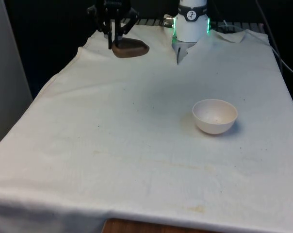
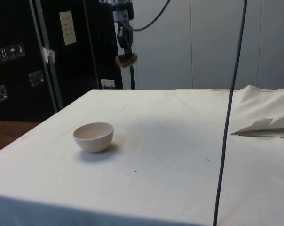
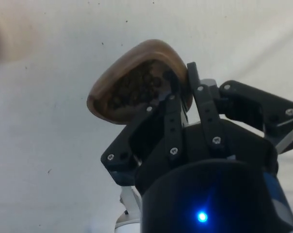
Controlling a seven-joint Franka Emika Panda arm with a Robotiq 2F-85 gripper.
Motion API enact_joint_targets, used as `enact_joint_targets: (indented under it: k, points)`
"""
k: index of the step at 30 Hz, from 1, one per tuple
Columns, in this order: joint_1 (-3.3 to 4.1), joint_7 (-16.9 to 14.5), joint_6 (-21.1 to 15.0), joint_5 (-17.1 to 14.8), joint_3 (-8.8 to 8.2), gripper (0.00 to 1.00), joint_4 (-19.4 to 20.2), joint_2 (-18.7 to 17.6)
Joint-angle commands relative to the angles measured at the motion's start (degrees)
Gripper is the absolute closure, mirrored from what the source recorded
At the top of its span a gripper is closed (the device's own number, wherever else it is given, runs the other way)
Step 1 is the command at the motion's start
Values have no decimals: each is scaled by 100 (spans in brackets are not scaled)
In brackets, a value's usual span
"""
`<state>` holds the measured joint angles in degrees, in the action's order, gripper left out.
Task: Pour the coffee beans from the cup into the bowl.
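Beans [image 3: 137, 87] sit loose in a small brown wooden cup [image 1: 130, 49], which the tool [image 1: 114, 40] pinches by one side of its rim, lifted high above the tabletop [image 1: 137, 145] and well apart from the white bowl [image 1: 215, 115]. Judging by looks, the cup is light, stiff and smooth; a rim pinch could slip when tipped.

White cloth [image 1: 137, 145] draped over a table, faintly stained and speckled near a pale bowl [image 1: 215, 115]. Bowl resting upright directly on cloth. Cloth rumpled at far edge beyond bowl.
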<state>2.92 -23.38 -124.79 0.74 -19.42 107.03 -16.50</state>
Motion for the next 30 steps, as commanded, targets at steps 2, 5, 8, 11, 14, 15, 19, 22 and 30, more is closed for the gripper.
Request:
enact_joint_targets:
  k: [2,5,8,11,14,15,19,22,30]
  points:
    - [40,115,6,63,0,100,29,29]
    - [6,126,11,0,74,100,6,6]
    - [46,304,23,57,109,100,52,52]
    - [46,435,34,57,178,100,52,57]
    - [46,527,40,57,223,100,52,57]
    - [52,561,46,57,241,100,52,52]
    - [52,693,46,74,298,100,46,52]
    - [57,796,52,92,344,100,46,46]
    - [52,1077,52,155,470,100,40,46]
